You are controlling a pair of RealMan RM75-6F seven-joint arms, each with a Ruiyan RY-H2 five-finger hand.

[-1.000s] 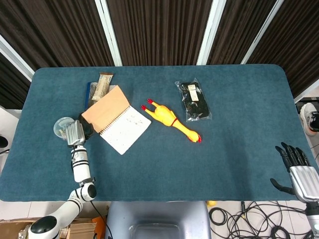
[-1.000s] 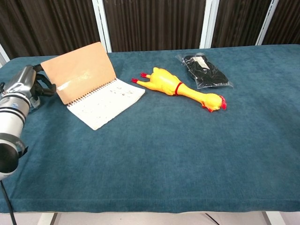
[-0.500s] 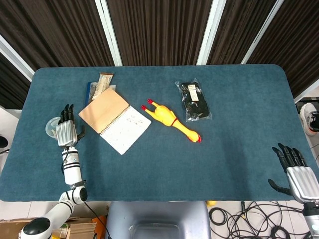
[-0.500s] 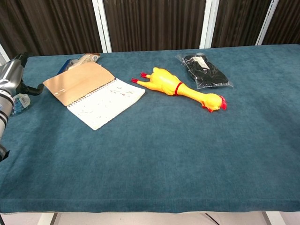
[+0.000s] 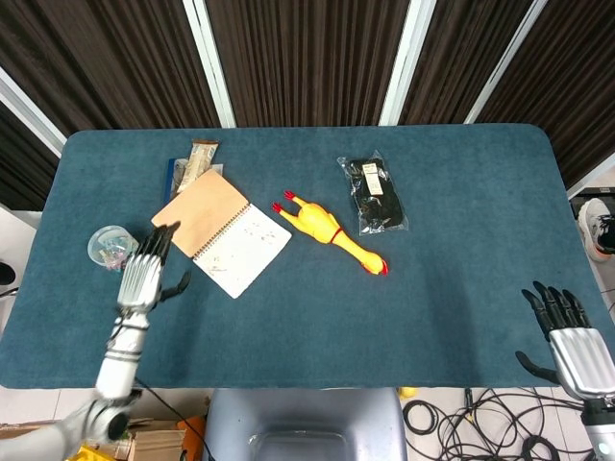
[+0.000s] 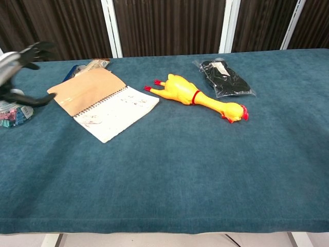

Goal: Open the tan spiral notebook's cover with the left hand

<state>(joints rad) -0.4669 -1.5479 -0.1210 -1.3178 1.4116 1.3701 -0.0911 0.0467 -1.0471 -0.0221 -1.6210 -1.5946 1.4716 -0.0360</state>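
left hand (image 5: 142, 279) hangs spread and empty just left of the tan spiral notebook (image 5: 223, 231), cover lying flat open.

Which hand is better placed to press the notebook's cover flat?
The left hand: it hovers open beside the tan spiral notebook, whose cover lies folded back. The right hand sits at the table's far right edge.

The left robot hand (image 6: 20, 64) is motion-blurred and cut off at the chest view's left edge; the small clear plastic tub (image 6: 11, 113) beside it is cropped too
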